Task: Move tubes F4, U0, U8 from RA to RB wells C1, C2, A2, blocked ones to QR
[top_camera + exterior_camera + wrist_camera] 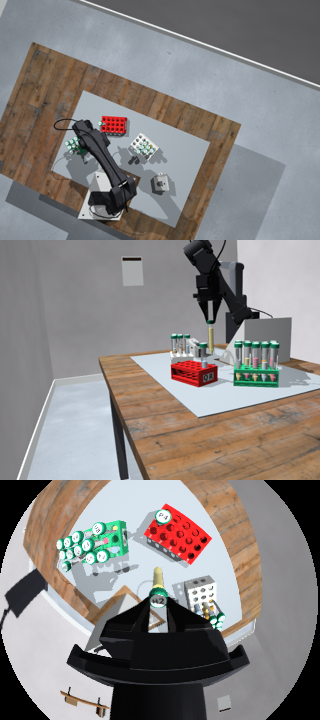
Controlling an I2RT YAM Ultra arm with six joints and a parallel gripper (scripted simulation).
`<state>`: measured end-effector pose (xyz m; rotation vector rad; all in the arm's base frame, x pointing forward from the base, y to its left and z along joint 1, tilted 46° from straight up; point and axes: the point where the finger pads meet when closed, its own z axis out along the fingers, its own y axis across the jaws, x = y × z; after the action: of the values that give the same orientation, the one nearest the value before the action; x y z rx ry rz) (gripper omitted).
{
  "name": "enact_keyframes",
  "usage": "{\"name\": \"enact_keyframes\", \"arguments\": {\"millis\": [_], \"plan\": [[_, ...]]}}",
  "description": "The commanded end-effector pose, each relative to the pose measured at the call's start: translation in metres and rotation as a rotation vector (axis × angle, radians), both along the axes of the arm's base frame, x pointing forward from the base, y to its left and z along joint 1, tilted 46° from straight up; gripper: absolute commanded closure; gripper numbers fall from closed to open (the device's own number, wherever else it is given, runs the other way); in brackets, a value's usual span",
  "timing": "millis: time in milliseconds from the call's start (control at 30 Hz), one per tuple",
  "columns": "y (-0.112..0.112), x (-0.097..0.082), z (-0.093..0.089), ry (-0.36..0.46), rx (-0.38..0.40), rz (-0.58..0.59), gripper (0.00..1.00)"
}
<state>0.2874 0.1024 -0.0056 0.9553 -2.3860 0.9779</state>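
My gripper (210, 321) (158, 600) is shut on the cap of a yellow-filled tube (211, 338) (158, 577). The tube hangs upright above the mat, clear of all racks; its cap label looks like H2. Green rack RA (255, 385) (121, 550) holds several tubes, including U8 (98, 528); the arm partly hides it from above. White rack RB (141, 134) (180, 358) holds several tubes crowded toward one end, with open wells at the other. Red rack QR (114, 121) (215, 374) holds one tube (99, 123) (203, 356) (163, 516) in the middle well at one end; its label looks like P4.
A grey button box (165, 180) stands on the mat (186, 160) to the right of the arm base, with a small unlit lamp (160, 174) beside it. RB stands turned between QR and the box. RA lies at the mat's left side. Tall tubes rise from RA and RB.
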Motion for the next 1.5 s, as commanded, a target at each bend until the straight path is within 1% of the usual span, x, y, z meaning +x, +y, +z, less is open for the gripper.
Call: {"name": "enact_keyframes", "arguments": {"millis": [0, 67, 1200, 1233, 1267, 1333, 1400, 1467], "plan": [[0.017, 0.009, 0.013, 0.083, 0.049, 0.163, 1.0], [0.017, 0.009, 0.013, 0.115, 0.052, 0.193, 1.0], [0.018, 0.009, 0.013, 0.112, 0.052, 0.192, 1.0], [0.014, 0.009, 0.004, 0.148, 0.024, 0.194, 1.0], [0.014, 0.012, 0.003, 0.148, 0.024, 0.194, 1.0], [0.014, 0.012, 0.003, 0.148, 0.024, 0.194, 1.0], [0.007, 0.021, 0.003, 0.148, 0.026, 0.174, 1.0], [0.01, 0.021, 0.004, 0.144, 0.027, 0.181, 1.0]]}}
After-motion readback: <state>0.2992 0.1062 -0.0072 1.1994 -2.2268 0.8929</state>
